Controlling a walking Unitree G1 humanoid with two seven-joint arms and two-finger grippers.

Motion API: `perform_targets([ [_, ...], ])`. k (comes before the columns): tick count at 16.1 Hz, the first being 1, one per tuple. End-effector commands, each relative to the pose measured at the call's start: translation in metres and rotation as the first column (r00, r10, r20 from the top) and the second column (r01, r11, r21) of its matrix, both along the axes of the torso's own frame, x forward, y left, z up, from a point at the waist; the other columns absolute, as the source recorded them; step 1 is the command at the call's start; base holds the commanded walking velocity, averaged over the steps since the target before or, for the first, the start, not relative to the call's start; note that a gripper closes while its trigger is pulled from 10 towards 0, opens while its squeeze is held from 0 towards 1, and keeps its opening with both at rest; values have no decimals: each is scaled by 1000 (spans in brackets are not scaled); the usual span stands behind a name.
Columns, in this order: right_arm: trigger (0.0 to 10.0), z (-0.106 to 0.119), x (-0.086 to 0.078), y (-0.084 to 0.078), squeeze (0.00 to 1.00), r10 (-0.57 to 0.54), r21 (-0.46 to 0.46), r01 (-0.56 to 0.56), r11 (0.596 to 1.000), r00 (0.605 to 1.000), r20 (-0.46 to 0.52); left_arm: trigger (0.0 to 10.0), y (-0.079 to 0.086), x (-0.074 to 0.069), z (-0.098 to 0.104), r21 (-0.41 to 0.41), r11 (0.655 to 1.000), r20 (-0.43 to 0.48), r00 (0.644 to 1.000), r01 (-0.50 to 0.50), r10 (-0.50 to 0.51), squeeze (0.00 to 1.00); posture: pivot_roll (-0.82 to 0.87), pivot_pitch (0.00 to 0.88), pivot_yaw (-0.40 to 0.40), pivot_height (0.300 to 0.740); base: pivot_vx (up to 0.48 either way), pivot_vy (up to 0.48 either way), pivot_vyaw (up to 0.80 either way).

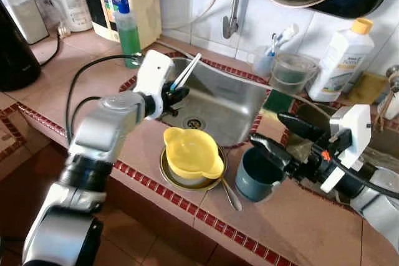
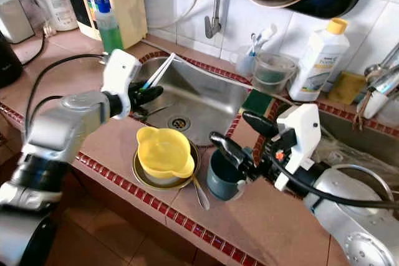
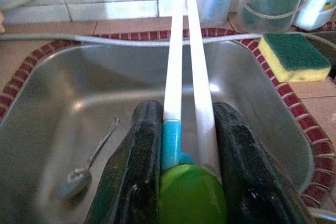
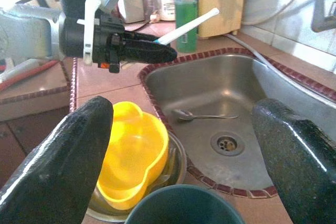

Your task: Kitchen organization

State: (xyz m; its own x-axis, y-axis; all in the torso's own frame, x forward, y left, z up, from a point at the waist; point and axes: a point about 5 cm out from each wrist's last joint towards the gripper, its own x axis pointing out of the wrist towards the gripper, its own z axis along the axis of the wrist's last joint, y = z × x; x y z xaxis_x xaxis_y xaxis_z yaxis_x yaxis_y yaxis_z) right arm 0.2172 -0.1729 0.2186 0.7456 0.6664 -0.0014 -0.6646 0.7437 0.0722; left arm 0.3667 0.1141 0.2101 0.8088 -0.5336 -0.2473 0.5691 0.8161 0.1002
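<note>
White chopsticks [image 1: 187, 71] sit clamped in our left gripper [image 1: 176, 95] above the steel sink [image 1: 234, 107] – a spoon [image 3: 86, 161] lies inside. Our right gripper [image 1: 283, 135] hangs spread wide over the dark green cup [image 1: 257, 175] – beside the yellow bowl [image 1: 191, 152]

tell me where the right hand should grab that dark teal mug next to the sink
Probably the rim wall of the dark teal ceramic mug, approached from the robot's right side. It stands upright and open-topped on the tiled counter, and the open right hand hangs above it. The yellow plastic bowl crowds its left side.
</note>
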Motion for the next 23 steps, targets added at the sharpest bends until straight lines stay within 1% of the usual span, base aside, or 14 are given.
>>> perform_targets([
  [1,10000,3,-2,-1,0,-6,-1,6,1000,1000,4,10000,-8,7,5,43,998,72,997,35,-38,0,-138,0,-34,740,0,0,0],
  [2,10000,3,-4,-4,0,-30,-8,30,1000,1000,1,10000,-15,14,0,69,996,84,994,62,-67,0,-151,0,-28,740,0,0,0],
  [3,10000,3,-6,-5,0,-38,-10,38,999,999,-1,10000,-18,17,1,72,995,110,991,72,-80,0,-167,0,-18,740,0,0,0],
  [5,10000,3,-14,-9,0,-64,-16,64,998,998,-9,10000,-27,23,-4,67,991,114,985,119,-126,0,-200,9,-3,740,0,0,0],
  [7,10000,2,-22,-10,0,-87,-19,86,996,996,-14,10000,-31,26,-10,82,987,101,984,141,-149,0,-234,26,16,740,0,0,0],
  [9,10000,1,-35,-11,0,-118,-16,117,993,993,-29,10000,-35,29,-20,96,983,63,984,160,-166,0,-275,49,37,740,0,0,0],
  [12,10000,1,-49,-11,0,-148,-16,147,989,988,-46,10000,-36,31,-29,122,978,30,985,167,-172,0,-315,75,61,740,0,0,0],
  [15,10000,1,-63,-10,0,-183,-11,182,983,981,-61,10000,-39,31,-34,126,975,14,982,184,-187,0,-362,106,93,740,0,0,0],
  [18,10000,1,-75,-8,0,-205,-2,206,979,976,-79,10000,-47,30,-34,121,973,8,980,199,-201,0,-391,120,110,740,0,0,0],
  [20,10000,1,-79,-10,0,-219,4,221,975,972,-89,10000,-53,30,-31,103,972,5,977,213,-215,0,-404,126,124,740,0,0,0],
  [22,10000,0,-80,-10,0,-229,8,231,973,969,-95,10000,-55,30,-30,96,970,-6,975,221,-222,247,-409,128,133,740,0,0,0],
  [23,10000,0,-80,-10,0,-233,10,235,972,968,-96,10000,-54,30,-30,97,970,-8,975,221,-222,820,-409,129,134,740,0,0,0],
])
